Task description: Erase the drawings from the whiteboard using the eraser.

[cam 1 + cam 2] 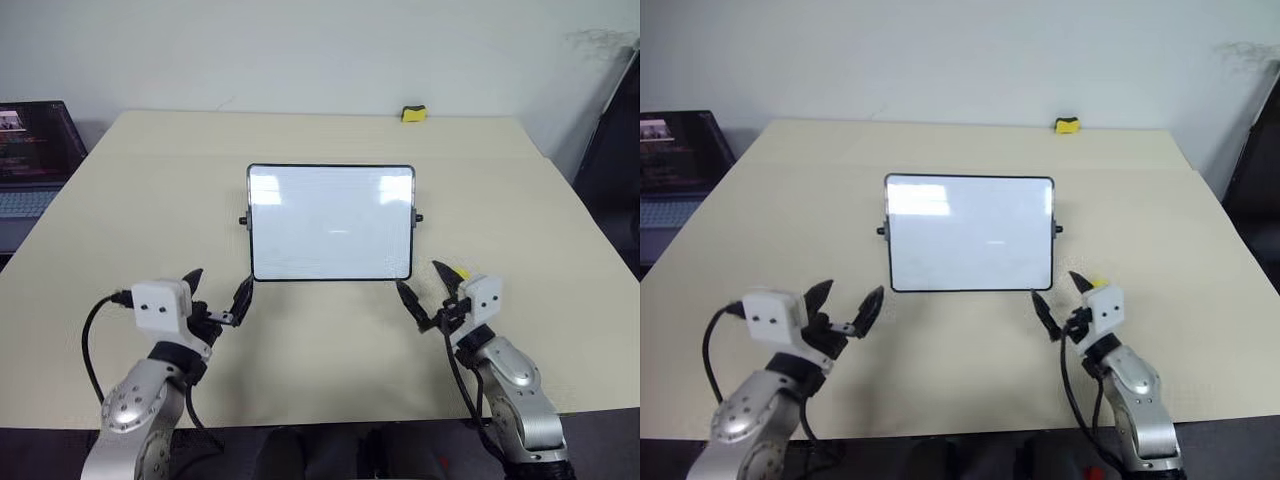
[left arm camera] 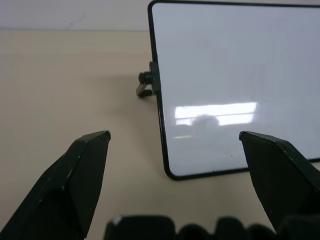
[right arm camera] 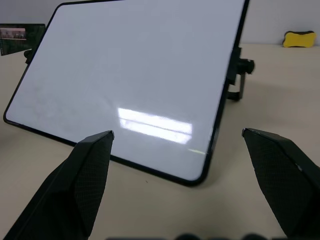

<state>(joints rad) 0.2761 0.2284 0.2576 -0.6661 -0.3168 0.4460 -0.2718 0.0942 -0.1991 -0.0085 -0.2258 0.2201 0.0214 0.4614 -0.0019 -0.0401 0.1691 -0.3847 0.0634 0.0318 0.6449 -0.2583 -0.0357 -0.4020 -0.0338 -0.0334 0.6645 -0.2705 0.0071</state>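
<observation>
Whiteboard (image 1: 330, 222) stands propped at table (image 1: 150, 200) centre, tilted back on black side knobs, surface plain white with window glare. Left gripper (image 1: 220, 298) hovers near board's lower left corner, fingers spread wide, holding nothing. Right gripper (image 1: 425, 290) near lower right corner, also wide and holding nothing. Small yellow block (image 1: 414, 114) lies at table's far edge, well apart from board. Yellow bit (image 1: 459, 271) just beside right gripper, cannot tell what. Laptop (image 1: 35, 150) off table's left side.
</observation>
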